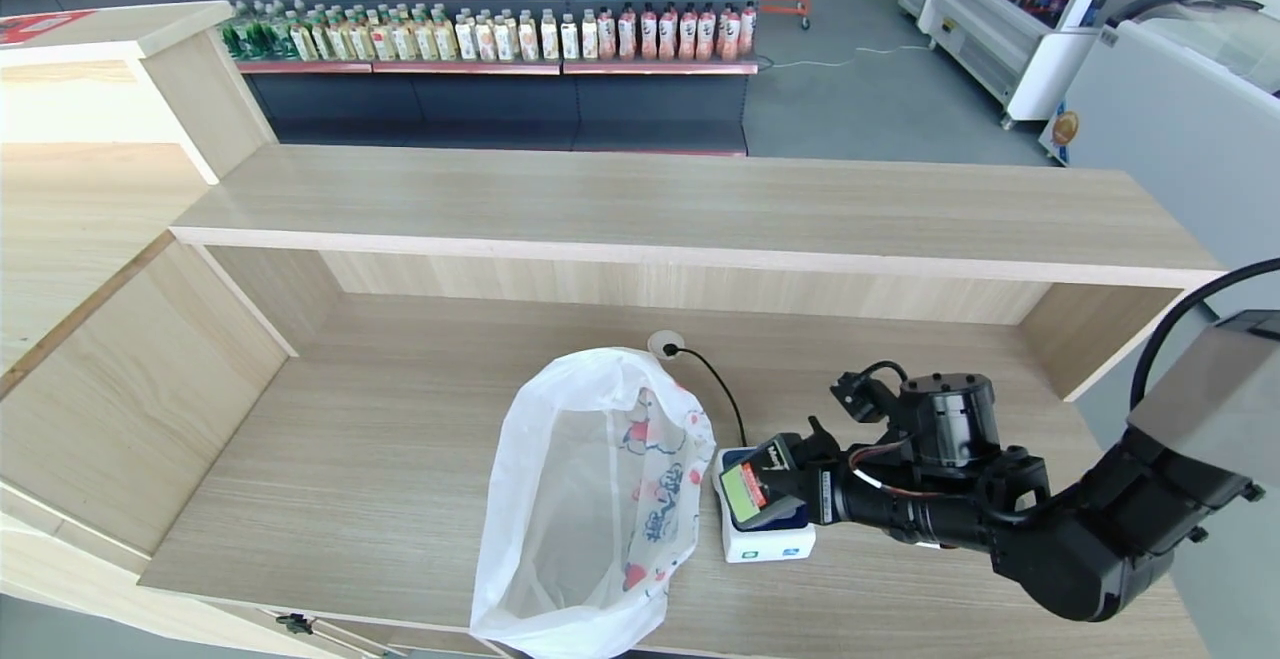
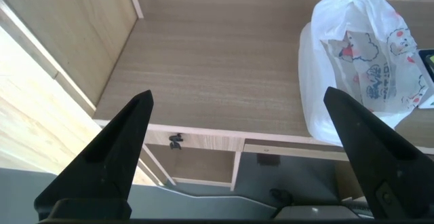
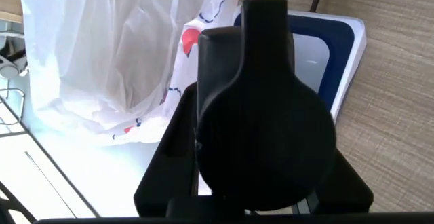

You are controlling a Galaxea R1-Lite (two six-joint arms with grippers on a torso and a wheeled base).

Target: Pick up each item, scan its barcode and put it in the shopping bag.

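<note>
Item: small flat packet (image 1: 748, 491) with a green and red label, held just above the scanner, label tilted towards the bag.
Right gripper (image 1: 772, 487): closed on the packet, which is clamped between its fingers; arm enters from 4 o'clock.
Scanner (image 1: 772, 542): white and blue box on the counter, directly beneath the packet, at 3 o'clock of the bag and just beside it.
Shopping bag (image 1: 520, 539): white plastic with printed figures, mouth open, standing at the counter's near edge.
Cable (image 1: 715, 379): black, running from the scanner towards 11 o'clock to a round port (image 1: 665, 344).
Left gripper (image 2: 239, 94): fingers spread wide, holding nothing, in front of the wooden counter's near edge, out of the head view.
Background: bottle shelves (image 1: 480, 34) at 12 o'clock.
</note>
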